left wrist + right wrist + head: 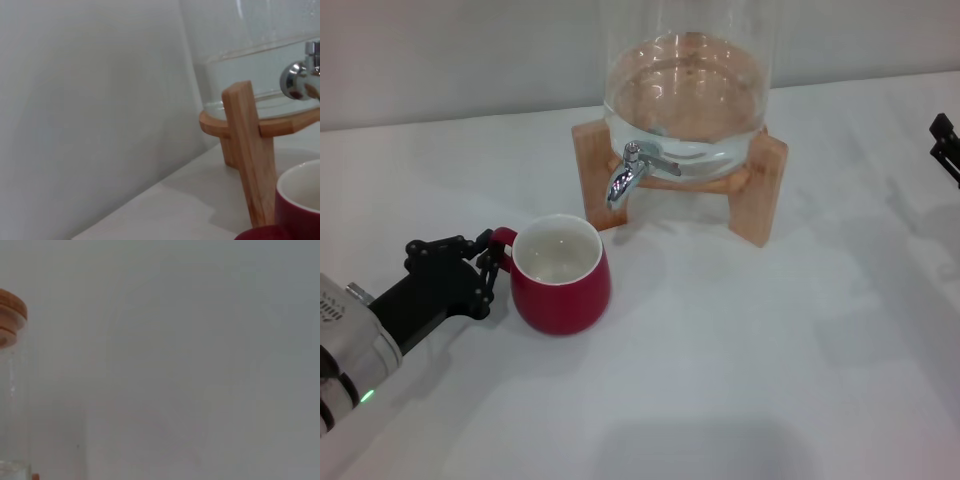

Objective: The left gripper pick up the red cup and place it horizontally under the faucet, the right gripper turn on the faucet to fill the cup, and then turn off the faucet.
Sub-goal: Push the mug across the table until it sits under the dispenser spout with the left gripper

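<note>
Here the squat red cup (561,276) shows a white inside.

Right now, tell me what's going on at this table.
The left gripper is at the handle of the red cup, which stands upright on the white table, in front of the faucet and not yet under it. The faucet sits on a glass dispenser holding water on a wooden stand. The right gripper waits at the table's far right edge.
</note>
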Available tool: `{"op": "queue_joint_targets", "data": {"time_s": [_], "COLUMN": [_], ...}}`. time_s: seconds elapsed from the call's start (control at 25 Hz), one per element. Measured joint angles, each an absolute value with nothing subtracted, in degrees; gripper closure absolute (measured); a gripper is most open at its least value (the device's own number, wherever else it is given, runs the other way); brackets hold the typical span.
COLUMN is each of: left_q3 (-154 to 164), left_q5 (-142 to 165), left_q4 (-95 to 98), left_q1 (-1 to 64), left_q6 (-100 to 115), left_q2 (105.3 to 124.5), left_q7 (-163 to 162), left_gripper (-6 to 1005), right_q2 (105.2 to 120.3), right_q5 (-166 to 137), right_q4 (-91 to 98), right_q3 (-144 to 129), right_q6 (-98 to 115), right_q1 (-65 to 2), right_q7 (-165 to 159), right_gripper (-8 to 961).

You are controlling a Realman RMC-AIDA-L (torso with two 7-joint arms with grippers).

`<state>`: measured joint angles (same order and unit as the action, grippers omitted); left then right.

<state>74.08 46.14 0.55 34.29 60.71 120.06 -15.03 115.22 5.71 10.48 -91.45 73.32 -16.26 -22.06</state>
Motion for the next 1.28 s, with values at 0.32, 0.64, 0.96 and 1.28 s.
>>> {"op": "queue_joint_targets", "data": {"time_s": [0.32, 0.64, 0.96, 1.28], "left_q3": [74.09, 74.11, 74.09, 74.09], "left_q5": [48.18, 48.76, 48.97, 49.26], "left_q4": [1.43, 3.74, 4.05, 4.05], "left_q1": [34.54, 34.76, 35.92, 36.71], "left_q6": [60.56, 61.08, 60.96, 60.75], "left_q2": [119.99, 120.05, 120.02, 120.06], "left_q7": [-15.03, -15.34, -15.64, -15.65], "left_gripper": [922, 923, 923, 923], "right_q2": [115.22, 115.22, 115.22, 115.22], "right_q5": [5.71, 5.71, 5.71, 5.72], "right_q4": [10.72, 10.84, 10.98, 11.08], "right_q3": [-91.58, -91.61, -91.58, -91.58], "right_q6": [73.03, 72.59, 72.56, 72.56], "right_q1": [-16.25, -16.26, -16.31, -16.41], "right_q7": [-22.06, -22.06, -22.06, -22.06], "right_gripper": [82, 82, 82, 82]}}
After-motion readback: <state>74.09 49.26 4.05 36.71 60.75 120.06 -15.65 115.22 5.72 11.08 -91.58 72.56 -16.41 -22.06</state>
